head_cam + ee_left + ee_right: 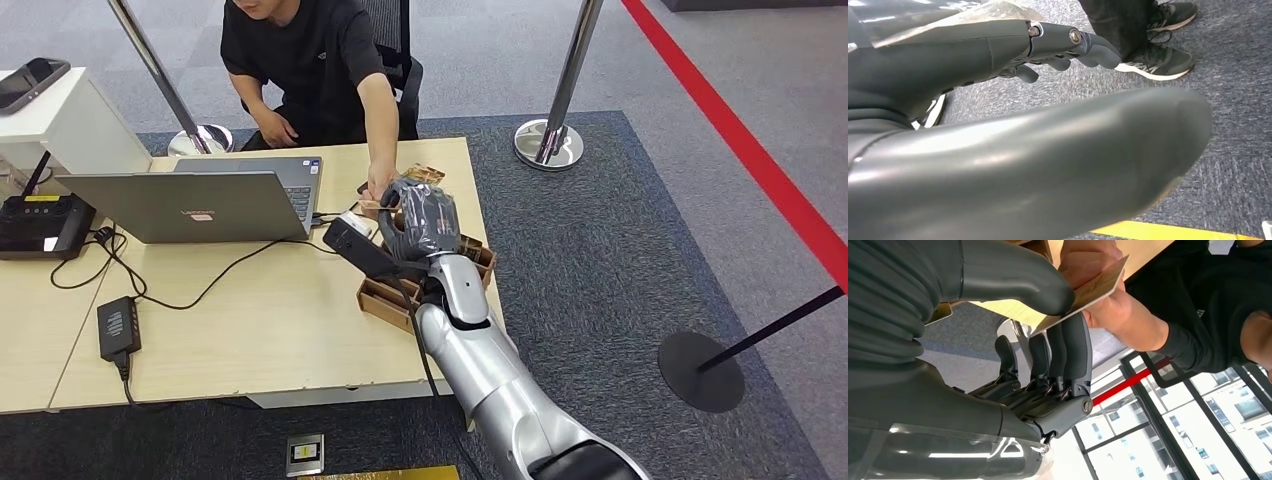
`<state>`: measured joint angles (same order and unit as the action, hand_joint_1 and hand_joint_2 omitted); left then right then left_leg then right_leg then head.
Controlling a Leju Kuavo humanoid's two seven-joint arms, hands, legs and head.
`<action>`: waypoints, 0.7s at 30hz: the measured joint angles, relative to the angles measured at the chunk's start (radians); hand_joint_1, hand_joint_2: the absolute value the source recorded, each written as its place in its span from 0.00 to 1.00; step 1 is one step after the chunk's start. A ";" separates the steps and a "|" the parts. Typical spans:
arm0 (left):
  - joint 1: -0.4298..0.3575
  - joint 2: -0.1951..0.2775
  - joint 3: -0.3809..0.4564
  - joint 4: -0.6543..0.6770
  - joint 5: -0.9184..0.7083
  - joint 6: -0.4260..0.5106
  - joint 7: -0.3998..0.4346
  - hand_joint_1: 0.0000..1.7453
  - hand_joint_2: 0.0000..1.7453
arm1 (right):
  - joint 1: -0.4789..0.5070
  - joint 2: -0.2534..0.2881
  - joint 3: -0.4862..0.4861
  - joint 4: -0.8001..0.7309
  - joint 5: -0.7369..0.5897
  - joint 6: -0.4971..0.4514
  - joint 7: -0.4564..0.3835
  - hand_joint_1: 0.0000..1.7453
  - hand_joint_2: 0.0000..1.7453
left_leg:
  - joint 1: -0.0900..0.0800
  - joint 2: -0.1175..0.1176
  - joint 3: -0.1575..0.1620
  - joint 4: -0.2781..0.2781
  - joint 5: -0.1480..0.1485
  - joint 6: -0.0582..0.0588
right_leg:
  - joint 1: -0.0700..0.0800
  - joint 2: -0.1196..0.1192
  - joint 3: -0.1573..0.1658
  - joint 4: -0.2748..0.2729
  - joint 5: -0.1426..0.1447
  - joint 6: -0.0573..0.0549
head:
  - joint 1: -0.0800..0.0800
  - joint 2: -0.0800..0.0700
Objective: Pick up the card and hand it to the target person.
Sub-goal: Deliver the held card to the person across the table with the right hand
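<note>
Tan and wood-patterned, the card (1088, 290) sits pinched between the thick thumb and the dark fingers (1075, 347) of the robot's right hand (420, 220), near the upper middle of the right wrist view. A person's hand (1108, 305) grips the same card from the other side, touching it. In the head view that person (305, 60) in a black shirt sits at the top centre, behind the light wooden table (250, 330), arm stretched to the robot's hand above the brown trays (385, 300). A grey laptop (190, 205) stands open at centre left. The left hand (998, 50) hangs over grey carpet, fingers (1088, 47) loosely curled, holding nothing.
</note>
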<state>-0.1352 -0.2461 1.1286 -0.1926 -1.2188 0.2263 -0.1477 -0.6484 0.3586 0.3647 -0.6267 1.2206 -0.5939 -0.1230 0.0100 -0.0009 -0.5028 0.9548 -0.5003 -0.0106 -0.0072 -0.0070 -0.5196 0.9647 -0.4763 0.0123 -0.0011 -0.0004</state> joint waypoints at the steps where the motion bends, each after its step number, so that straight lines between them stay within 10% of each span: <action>1: 0.000 0.000 0.000 0.000 0.000 0.000 0.000 0.00 0.00 | -0.001 0.000 0.001 0.003 0.000 0.000 0.000 0.63 1.00 | 0.000 0.000 0.000 0.000 0.000 0.000 | 0.000 0.000 0.000 0.000 0.000 0.000 | 0.000 0.000; 8: 0.000 0.000 -0.001 0.000 -0.002 0.001 0.002 0.00 0.00 | -0.007 0.000 0.002 0.018 0.000 -0.001 0.002 0.05 1.00 | 0.000 0.000 0.000 0.000 0.000 0.000 | 0.000 0.000 0.000 0.000 0.000 0.000 | 0.000 0.000; 14: 0.000 0.000 -0.001 0.000 -0.003 0.001 0.003 0.00 0.00 | -0.009 0.000 0.002 0.029 0.006 -0.002 0.011 0.00 1.00 | 0.000 0.000 0.000 0.000 0.000 0.000 | 0.000 0.000 0.000 0.000 0.000 0.000 | 0.000 0.000; 18: 0.000 0.000 -0.002 0.000 -0.003 0.001 0.004 0.00 0.00 | -0.011 0.000 0.002 0.035 0.007 -0.014 0.016 0.00 0.00 | 0.000 0.000 0.000 0.000 0.000 0.000 | 0.000 0.000 0.000 0.000 0.000 0.000 | 0.000 0.000; 21: 0.000 0.000 -0.002 0.000 -0.003 0.003 0.004 0.00 0.00 | -0.010 -0.001 0.002 0.036 0.009 -0.042 0.021 0.00 0.00 | 0.000 0.000 0.000 0.000 0.000 0.000 | 0.000 0.000 0.000 0.000 0.000 0.000 | 0.000 0.000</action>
<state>-0.1352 -0.2461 1.1269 -0.1926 -1.2221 0.2296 -0.1435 -0.6583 0.3579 0.3665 -0.5909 1.2298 -0.6358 -0.1019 0.0100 -0.0009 -0.5027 0.9548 -0.5003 -0.0106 -0.0072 -0.0070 -0.5198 0.9647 -0.4763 0.0123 -0.0011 -0.0004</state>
